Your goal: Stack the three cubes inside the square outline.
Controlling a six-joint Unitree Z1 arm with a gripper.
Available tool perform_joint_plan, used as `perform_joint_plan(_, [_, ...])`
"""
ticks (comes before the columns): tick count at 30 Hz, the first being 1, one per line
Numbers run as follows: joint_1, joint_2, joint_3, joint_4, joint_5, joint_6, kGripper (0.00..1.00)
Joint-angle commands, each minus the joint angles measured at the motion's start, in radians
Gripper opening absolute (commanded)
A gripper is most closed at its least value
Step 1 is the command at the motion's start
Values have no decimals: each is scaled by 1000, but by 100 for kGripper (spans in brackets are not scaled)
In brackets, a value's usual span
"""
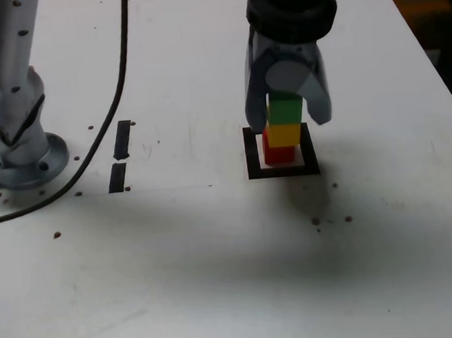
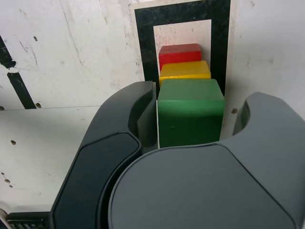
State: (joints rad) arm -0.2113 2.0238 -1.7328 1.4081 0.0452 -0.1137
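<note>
The claw [image 2: 203, 93] is parted around the green cube [image 2: 190, 114], which is not gripped: one finger [image 2: 145, 112] lies close beside it, while a visible gap is left at the other. If the claw were lifted off-centre, the cube could be dragged by the closer finger and tipped off. Below it, the yellow cube [image 2: 183, 69] could be shifted too, the stack appearing slightly staggered. The red cube [image 2: 180, 55] stands within the square outline [image 2: 219, 43], well away from the surface's [image 1: 416, 201] edge at the exterior view's right; a hard knock could topple everything.
</note>
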Motion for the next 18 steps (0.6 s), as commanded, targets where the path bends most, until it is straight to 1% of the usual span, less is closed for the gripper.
perform_joint_plan(1, [1,-18,-5,12,19,-7,88])
perform_joint_plan(2, [1,-29,-7,24,33,-14,91])
perform_joint_plan(5, [1,-51,-6,45,52,-29,96])
perform_joint_plan(7, [1,-68,-8,51,54,-33,99])
perform_joint_plan(10, [-2,-120,-19,54,50,-27,100])
perform_joint_plan(13, [-14,-211,-30,56,50,-9,100])
perform_joint_plan(14, [-21,-267,-25,57,53,7,100])
perform_joint_plan(15, [-25,-312,-10,58,54,20,100])
perform_joint_plan(18, [-25,-402,54,61,57,46,100])
